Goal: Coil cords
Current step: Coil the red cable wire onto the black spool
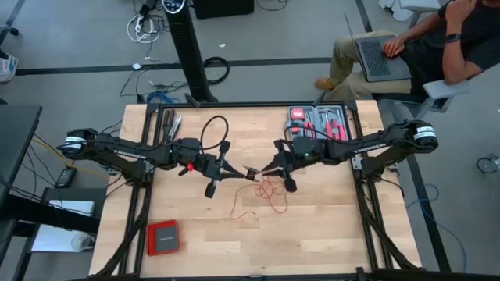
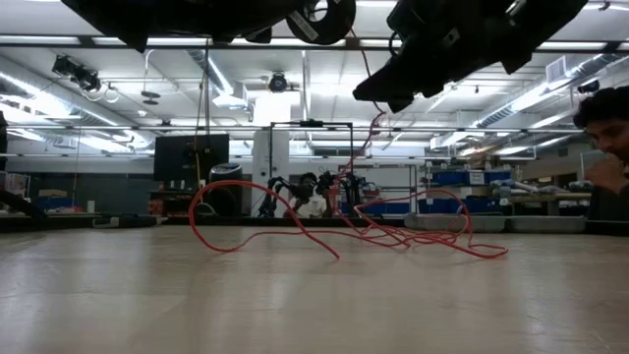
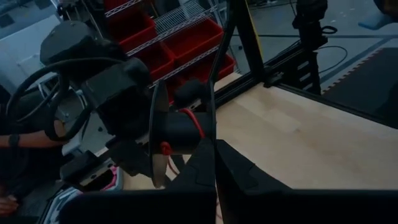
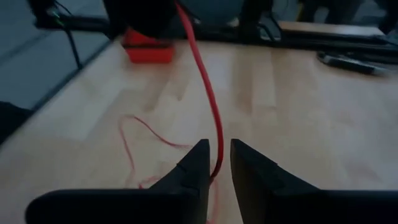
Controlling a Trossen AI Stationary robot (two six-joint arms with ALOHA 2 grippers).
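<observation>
You can see the grip point from above: both grippers meet over the table (image 1: 328,234) centre, and their fingertips are in plain view. The left gripper (image 1: 234,172) is fully closed; in its wrist view its fingers (image 3: 208,165) press together by a black spool wound with red. The right gripper (image 1: 266,169) has its fingers (image 4: 193,171) slightly parted, with the red cord (image 1: 269,190) running down between them; whether they pinch it you cannot tell. Most of the cord lies in loose loops on the table just below the right gripper. The red box (image 1: 163,237) sits well left of the cord, the tool tray (image 1: 320,121) beyond it. No writing is readable.
</observation>
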